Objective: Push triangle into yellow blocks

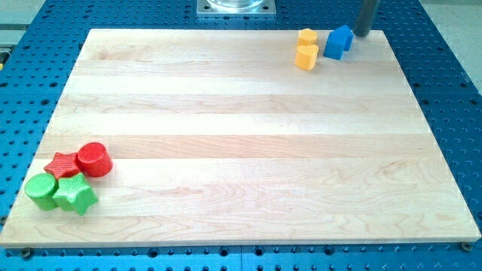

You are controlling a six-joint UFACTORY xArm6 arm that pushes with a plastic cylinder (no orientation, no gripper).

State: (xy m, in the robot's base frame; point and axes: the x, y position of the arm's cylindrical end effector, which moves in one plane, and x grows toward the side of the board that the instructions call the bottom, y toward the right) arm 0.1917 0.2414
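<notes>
Two blue blocks stand touching near the board's top right corner: a triangle behind and another block in front of it. Two yellow blocks sit just to their left: one [307, 37] at the top, shaped like a hexagon, and one [306, 57] below it, shaped like a heart. A narrow gap shows between the blue blocks and the yellow ones. My tip [361, 34] is the lower end of the dark rod, right behind the blue triangle on its upper right side, very close to it.
At the board's lower left stands a cluster: a red cylinder [94, 159], a red star [63, 165], a green cylinder [41, 190] and a green star [74, 195]. The wooden board [241, 143] lies on a blue perforated table. A metal mount [236, 7] is at the top.
</notes>
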